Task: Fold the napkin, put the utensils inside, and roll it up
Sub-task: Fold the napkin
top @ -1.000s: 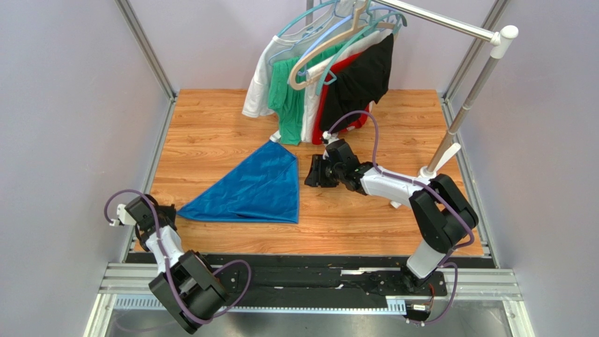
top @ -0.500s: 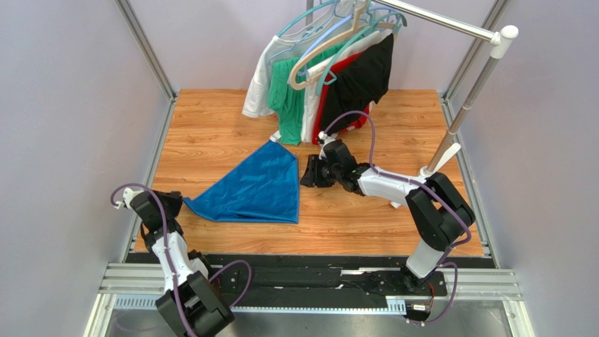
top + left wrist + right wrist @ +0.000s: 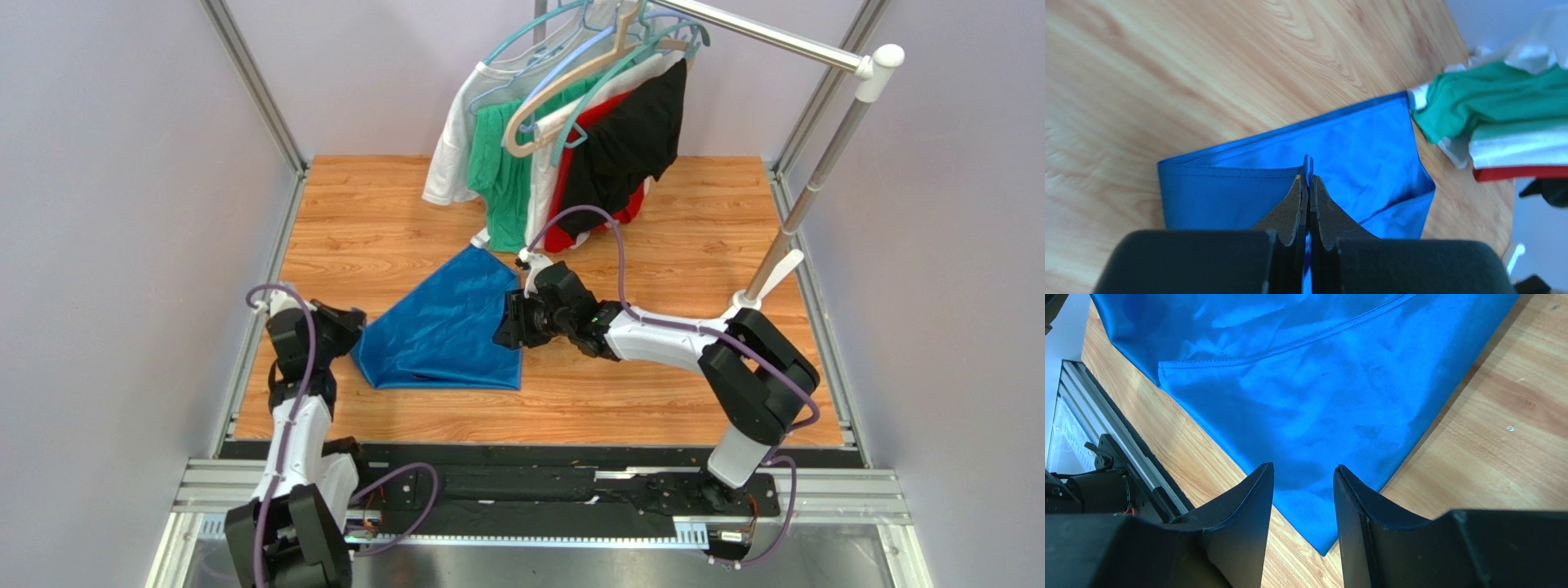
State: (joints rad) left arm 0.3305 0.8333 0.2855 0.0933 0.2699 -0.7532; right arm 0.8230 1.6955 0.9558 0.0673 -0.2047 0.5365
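The napkin [image 3: 448, 328] is a shiny royal-blue cloth lying folded on the wooden table, its left part doubled over. My left gripper [image 3: 346, 331] is shut on the napkin's left corner; in the left wrist view a tab of blue cloth [image 3: 1309, 166] sticks up between the closed pads [image 3: 1298, 202]. My right gripper [image 3: 508, 328] hovers open over the napkin's right edge. In the right wrist view the napkin [image 3: 1309, 373] fills the top, and its pointed corner [image 3: 1324, 545] lies between the spread fingers [image 3: 1257, 496]. No utensils are in view.
Green, white, red and black garments [image 3: 564, 147] hang on a rack at the back, their hems near the napkin's far corner. The rack's pole [image 3: 803, 202] stands at the right. A metal rail [image 3: 552, 490] runs along the near table edge.
My left gripper has carried the napkin's left corner rightward and further onto the table, shortening the cloth. My right gripper has moved left from bare wood onto the napkin's right edge.
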